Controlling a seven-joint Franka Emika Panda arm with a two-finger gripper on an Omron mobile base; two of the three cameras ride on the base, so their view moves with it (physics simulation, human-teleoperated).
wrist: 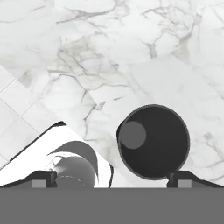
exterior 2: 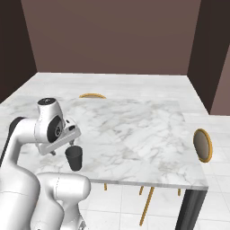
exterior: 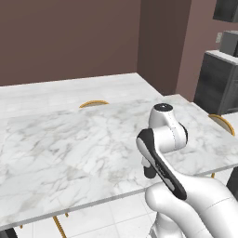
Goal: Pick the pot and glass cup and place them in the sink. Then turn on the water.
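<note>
The glass cup is a small dark tumbler standing upright on the marble table, close to its front edge. From above, the glass cup shows its round mouth and a grey base. My gripper hangs open over it, and the cup sits off-centre toward the right fingertip. In the right base view my gripper is just above and left of the cup, holding nothing. The pot, the sink and its faucet are out of view.
Round stools with yellow rims stand around the table: one behind it and one at its right side. A dark cabinet stands at the far right. The tiled floor lies just past the table's front edge.
</note>
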